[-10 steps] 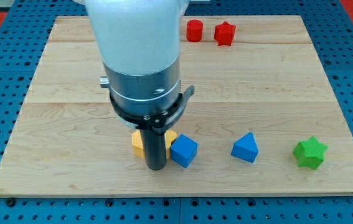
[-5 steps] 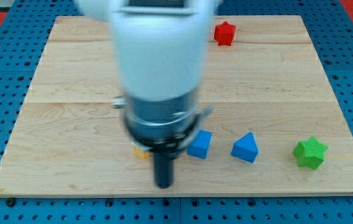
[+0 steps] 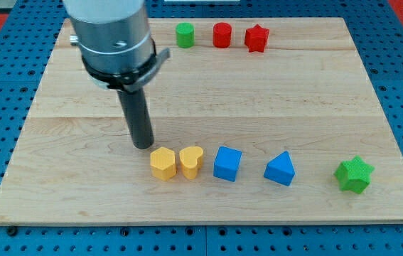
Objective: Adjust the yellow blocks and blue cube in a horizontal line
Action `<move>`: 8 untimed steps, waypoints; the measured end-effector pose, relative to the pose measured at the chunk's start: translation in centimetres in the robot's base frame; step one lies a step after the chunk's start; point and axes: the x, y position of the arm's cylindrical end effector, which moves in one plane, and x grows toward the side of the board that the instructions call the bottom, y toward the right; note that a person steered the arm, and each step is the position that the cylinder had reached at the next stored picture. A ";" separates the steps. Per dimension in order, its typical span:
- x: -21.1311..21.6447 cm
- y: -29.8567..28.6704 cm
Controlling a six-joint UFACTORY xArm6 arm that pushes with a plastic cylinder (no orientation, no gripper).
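My tip [image 3: 143, 145] pulled back up-left of yellow hexagon block [image 3: 163, 163]; yellow heart block [image 3: 191, 161] and blue cube [image 3: 227, 163] now lined up; no gripper, just a rod; nudge gently only if needed

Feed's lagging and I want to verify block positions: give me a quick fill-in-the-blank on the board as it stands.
1. The blue cube sits directly to the view's ___ of the yellow heart.
2. My tip is up-left of the yellow ___ block, not touching it.
3. The block nearest the view's right edge is the ___ star.

Missing words: right; hexagonal; green
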 end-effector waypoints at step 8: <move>-4.6 11.8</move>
